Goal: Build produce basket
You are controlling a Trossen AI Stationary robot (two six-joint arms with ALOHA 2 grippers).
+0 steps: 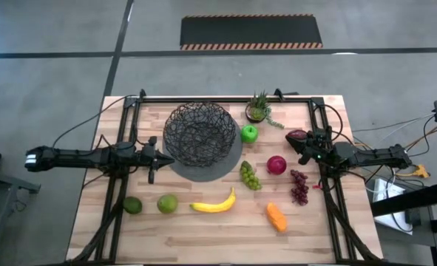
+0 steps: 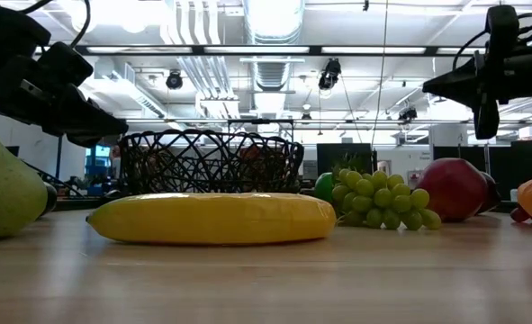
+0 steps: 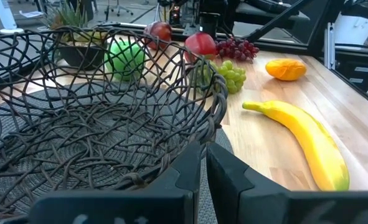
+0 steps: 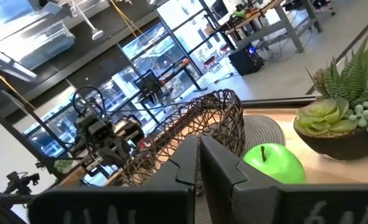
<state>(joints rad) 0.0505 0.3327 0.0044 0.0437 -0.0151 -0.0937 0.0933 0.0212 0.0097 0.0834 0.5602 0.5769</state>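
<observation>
1. High view showed the basket [image 1: 199, 134] at the table's far middle on its grey base [image 1: 225, 168], with nothing visible inside it.
2. Left gripper [image 1: 166, 159] hovered at the basket's left rim, fingers closed on nothing.
3. Right gripper [image 1: 302, 150] hung near the table's right side, beside a dark red fruit [image 1: 296, 136], jaws closed and empty.
4. Green apple [image 1: 249, 134] sat just right of the basket, near the potted plant [image 1: 259, 109].
5. Green grapes [image 1: 250, 176], red apple [image 1: 276, 164] and purple grapes [image 1: 299, 186] lay between basket and right arm.
6. Banana [image 1: 214, 204], two green fruits [image 1: 149, 205] and an orange piece [image 1: 276, 216] lay along the near side.
</observation>
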